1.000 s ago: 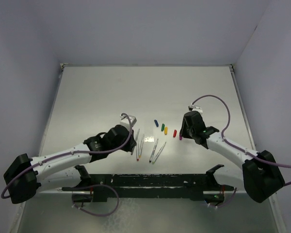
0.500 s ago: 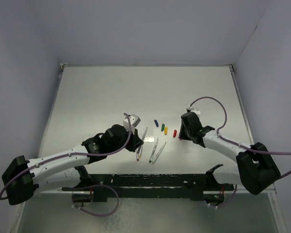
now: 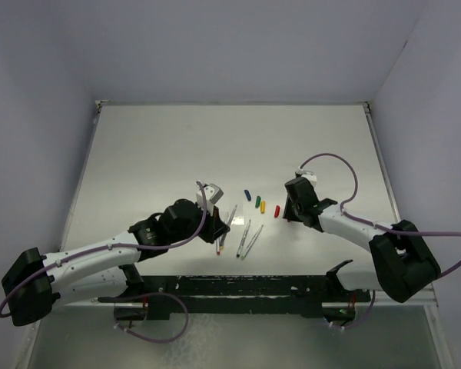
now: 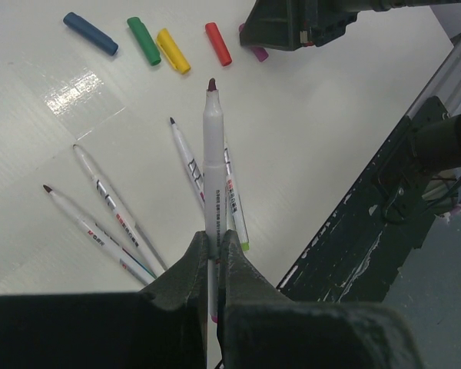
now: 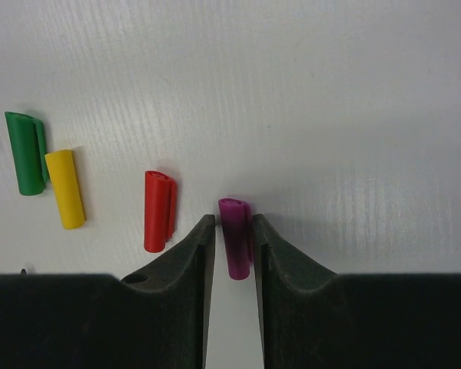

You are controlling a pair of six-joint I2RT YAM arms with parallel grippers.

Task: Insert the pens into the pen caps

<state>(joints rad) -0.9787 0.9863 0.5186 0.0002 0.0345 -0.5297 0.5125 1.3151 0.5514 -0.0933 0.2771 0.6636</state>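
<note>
My left gripper (image 4: 215, 237) is shut on a white pen (image 4: 213, 154), held above the table with its dark purple tip aimed at the row of pen caps. Several other pens (image 4: 107, 201) lie loose on the table below it, seen from above as pens (image 3: 243, 237). The pen caps lie in a row: blue (image 4: 90, 33), green (image 4: 143, 40), yellow (image 4: 173, 51), red (image 4: 218, 43). My right gripper (image 5: 233, 224) is down on the table, its fingers closing in on both sides of the purple cap (image 5: 235, 234). The red cap (image 5: 157, 210) lies just left of it.
A black rail (image 3: 246, 288) runs along the near table edge between the arm bases. A glossy taped patch (image 4: 81, 84) lies on the table near the loose pens. Purple-grey walls (image 3: 31, 154) enclose the white table (image 3: 177, 146) on three sides.
The left gripper has carried its pen up and to the right, toward the caps. The right gripper has lowered slightly and its fingers have narrowed onto the purple cap.
</note>
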